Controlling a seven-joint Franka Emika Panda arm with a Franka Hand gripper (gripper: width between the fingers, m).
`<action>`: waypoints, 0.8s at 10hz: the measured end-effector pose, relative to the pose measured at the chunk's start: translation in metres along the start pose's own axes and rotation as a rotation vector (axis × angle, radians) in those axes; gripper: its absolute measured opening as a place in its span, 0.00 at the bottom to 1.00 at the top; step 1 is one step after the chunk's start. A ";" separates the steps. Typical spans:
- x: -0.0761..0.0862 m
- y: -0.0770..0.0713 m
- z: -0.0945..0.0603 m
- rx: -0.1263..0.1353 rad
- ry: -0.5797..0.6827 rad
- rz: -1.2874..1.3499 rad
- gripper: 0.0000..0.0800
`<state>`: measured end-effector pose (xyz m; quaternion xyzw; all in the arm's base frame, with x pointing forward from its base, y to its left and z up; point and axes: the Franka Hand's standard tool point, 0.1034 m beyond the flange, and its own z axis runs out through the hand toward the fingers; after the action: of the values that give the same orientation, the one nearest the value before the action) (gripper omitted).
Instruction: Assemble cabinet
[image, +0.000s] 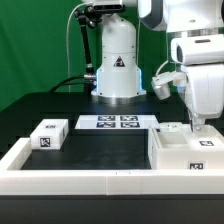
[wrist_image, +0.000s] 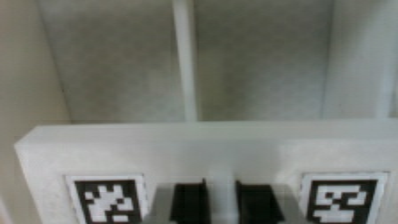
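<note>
The cabinet's large white box body (image: 188, 150) stands at the exterior view's right, with a tag on its front. My gripper (image: 197, 124) reaches straight down onto its top at the back. In the wrist view a white tagged door panel on the body (wrist_image: 196, 150) fills the lower half, and the inside wall with a raised rib (wrist_image: 183, 60) lies beyond it. My gripper (wrist_image: 222, 203) shows two black fingers (wrist_image: 191, 203) close together with a thin light handle of the door panel between them. A small white tagged block (image: 48, 133) lies at the exterior view's left.
The marker board (image: 116, 123) lies at the back centre in front of the arm's base (image: 117, 70). A long white rail (image: 70, 181) runs along the front edge and up the left side. A black mat (image: 100, 150) covers the table between the block and the body.
</note>
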<state>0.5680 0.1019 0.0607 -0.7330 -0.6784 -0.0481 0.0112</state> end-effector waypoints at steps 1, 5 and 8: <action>0.001 0.002 0.000 0.005 -0.006 -0.010 0.09; 0.001 0.008 0.000 0.002 -0.008 -0.009 0.09; 0.001 0.008 0.000 0.002 -0.007 -0.008 0.37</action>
<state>0.5763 0.1020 0.0607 -0.7305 -0.6813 -0.0448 0.0093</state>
